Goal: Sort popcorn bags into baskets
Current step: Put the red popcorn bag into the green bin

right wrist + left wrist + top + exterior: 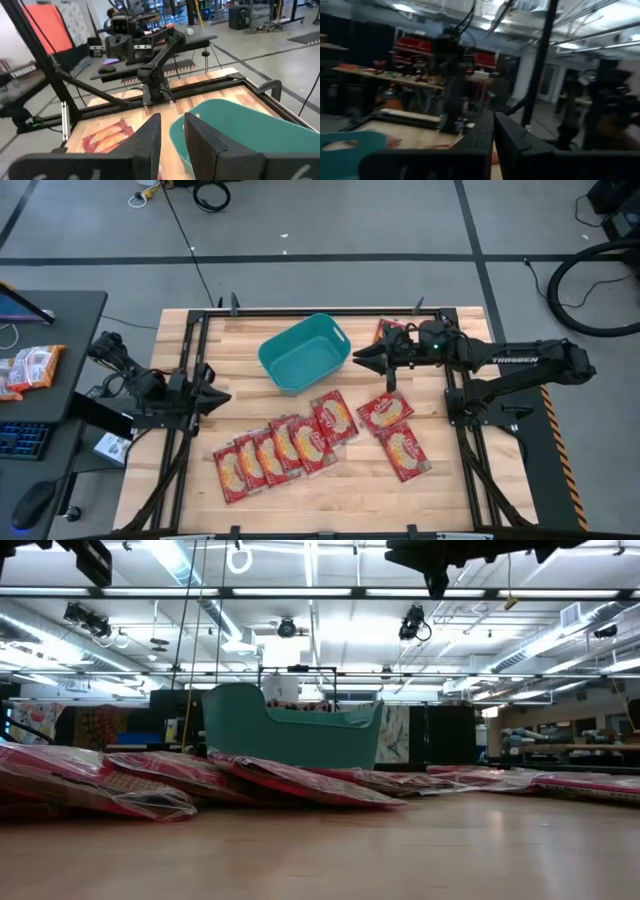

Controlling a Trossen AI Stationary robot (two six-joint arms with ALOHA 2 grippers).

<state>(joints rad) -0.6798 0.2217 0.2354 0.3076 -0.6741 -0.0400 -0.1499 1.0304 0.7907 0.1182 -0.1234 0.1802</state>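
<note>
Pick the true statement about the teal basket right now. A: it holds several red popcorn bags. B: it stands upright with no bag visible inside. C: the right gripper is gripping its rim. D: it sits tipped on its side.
B: in the high view the teal basket stands open side up with only its bare floor showing, while the popcorn bags lie on the table.

Grey floor (330,220) around wood table (330,480), dark seams crossing it. Black cable (185,235) runs across floor toward table's far-left corner. Dark desk (60,330) left of table, keyboard (22,438) and mouse (32,502) on it. Behind table: ceiling strip lights (300,592), cluttered workbench (390,80), red bins (415,45) above bench.
</note>
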